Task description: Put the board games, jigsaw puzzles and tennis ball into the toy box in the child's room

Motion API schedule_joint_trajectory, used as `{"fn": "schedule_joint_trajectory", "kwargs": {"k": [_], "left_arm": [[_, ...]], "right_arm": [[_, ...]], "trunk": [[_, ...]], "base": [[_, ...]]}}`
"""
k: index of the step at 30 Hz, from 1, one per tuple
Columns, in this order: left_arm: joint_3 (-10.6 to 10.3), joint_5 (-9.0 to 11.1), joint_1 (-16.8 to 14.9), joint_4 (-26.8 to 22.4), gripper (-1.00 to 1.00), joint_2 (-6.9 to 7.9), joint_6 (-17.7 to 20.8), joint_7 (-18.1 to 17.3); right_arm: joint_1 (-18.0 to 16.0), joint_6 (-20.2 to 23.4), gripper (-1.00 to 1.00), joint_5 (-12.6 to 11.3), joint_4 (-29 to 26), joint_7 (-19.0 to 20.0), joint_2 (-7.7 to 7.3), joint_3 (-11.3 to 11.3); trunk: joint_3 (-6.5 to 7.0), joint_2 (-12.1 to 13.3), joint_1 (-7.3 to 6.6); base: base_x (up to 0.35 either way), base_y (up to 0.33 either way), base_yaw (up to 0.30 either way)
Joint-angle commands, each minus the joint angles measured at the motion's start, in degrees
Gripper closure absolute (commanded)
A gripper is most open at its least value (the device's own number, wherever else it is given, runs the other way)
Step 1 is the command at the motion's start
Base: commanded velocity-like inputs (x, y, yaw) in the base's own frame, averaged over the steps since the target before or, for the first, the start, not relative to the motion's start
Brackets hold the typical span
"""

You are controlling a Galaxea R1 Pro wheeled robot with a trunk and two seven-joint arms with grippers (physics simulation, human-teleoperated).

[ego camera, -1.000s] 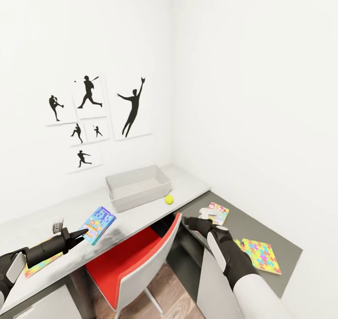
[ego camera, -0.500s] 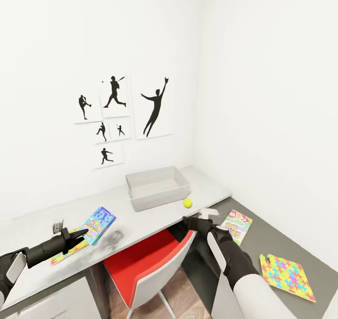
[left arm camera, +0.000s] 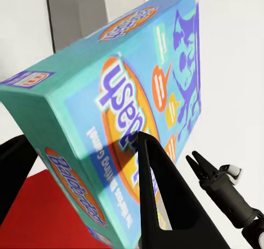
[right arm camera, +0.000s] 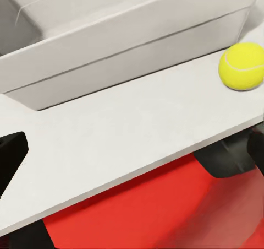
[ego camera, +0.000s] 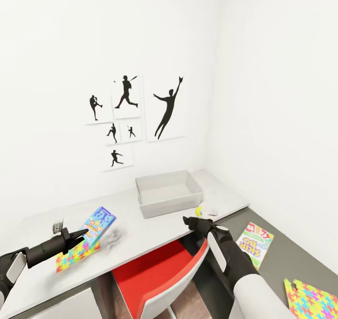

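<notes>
Bright even light — soft shadows, wide-angle edge stretch.

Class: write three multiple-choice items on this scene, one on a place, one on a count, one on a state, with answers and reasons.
1. Where is the tennis ball?
A. in the toy box
B. on the table, near the box
C. on the chair

2. How many silhouette pictures hang on the wall?
A. three
B. six
C. nine

3. The left gripper is:
A. open, holding nothing
B. shut on the blue game
C. resting in the box

Answers:
1 B, the ball lies outside the box wall.
2 B, six figures count.
3 B, its fingers clamp the game's edge.
</notes>
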Motion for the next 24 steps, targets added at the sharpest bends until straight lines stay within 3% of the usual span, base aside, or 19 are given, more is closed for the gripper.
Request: {"fn": "schedule_joint_trajectory", "kwargs": {"k": [1,12,24], "left_arm": [[0.1,0.3,0.0,0.0,1.0,0.0,0.5,-0.1],[0.1,0.3,0.0,0.0,1.0,0.0,0.5,-0.1],[0.1,0.3,0.0,0.0,1.0,0.0,0.4,-0.1]], "right_arm": [[0.0,0.3,-1.0,-0.4,-0.1,0.0,-0.01,0.0],[0.0,0.3,-1.0,-0.4,-0.1,0.0,-0.01,0.0],[0.0,0.3,-1.0,-0.4,-0.1,0.0,-0.01,0.0]], "trunk": [[-0.02,0.0,0.04],[-0.02,0.0,0.04],[0.3,0.0,0.04]], "base": [[0.165,0.0,0.006],[0.106,0.0,-0.002],[0.063,0.004,-0.158]]}}
